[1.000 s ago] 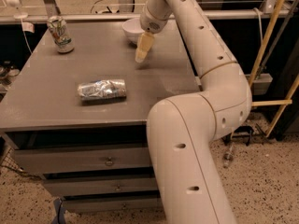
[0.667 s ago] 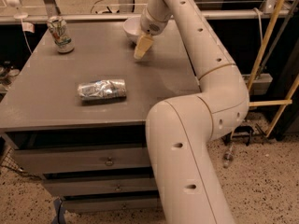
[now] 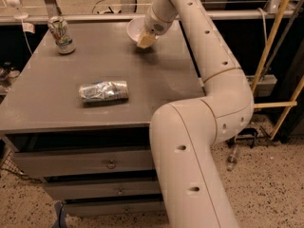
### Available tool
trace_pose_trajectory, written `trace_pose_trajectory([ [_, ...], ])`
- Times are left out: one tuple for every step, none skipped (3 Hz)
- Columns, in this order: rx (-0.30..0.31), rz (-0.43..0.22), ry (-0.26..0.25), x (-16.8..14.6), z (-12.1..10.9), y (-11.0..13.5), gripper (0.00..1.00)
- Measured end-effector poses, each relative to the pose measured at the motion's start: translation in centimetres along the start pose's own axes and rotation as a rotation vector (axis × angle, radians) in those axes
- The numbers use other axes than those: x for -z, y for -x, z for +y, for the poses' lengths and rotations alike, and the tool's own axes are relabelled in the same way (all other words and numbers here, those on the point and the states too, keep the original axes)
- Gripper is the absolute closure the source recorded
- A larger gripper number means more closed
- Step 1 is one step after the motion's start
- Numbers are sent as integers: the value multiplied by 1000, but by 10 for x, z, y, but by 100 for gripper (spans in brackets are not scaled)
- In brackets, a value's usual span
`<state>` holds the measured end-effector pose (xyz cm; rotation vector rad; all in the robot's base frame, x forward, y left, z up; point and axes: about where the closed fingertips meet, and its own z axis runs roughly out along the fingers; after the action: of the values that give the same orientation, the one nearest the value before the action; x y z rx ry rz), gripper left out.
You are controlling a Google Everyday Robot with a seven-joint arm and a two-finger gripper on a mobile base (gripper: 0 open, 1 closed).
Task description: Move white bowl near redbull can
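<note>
The white bowl (image 3: 135,28) sits near the far edge of the grey table (image 3: 156,84), partly hidden by my arm. My gripper (image 3: 146,40) is at the bowl's near rim, its pale tips pointing down at the tabletop. The redbull can (image 3: 103,91), silver with blue patches and a crinkly surface, lies on its side at the front left of the table, well apart from the bowl and the gripper.
A can with white, green and red print (image 3: 61,34) stands upright at the far left corner. My arm (image 3: 209,103) runs along the table's right edge. Drawers (image 3: 85,163) sit below the top. Yellow poles (image 3: 273,37) stand to the right.
My gripper was already just in front of the bowl and now sits at its rim. The bowl has tilted and shifted slightly; both cans have not moved.
</note>
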<state>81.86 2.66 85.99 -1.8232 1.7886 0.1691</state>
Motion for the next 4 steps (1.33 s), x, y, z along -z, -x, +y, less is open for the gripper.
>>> trace_pose_trajectory([
  [5,-13,-13,6,-2,1,100],
  [92,-12,5,28,7,15,100],
  [184,16,42,43,20,31,100],
  [232,11,100,45,36,41,100],
])
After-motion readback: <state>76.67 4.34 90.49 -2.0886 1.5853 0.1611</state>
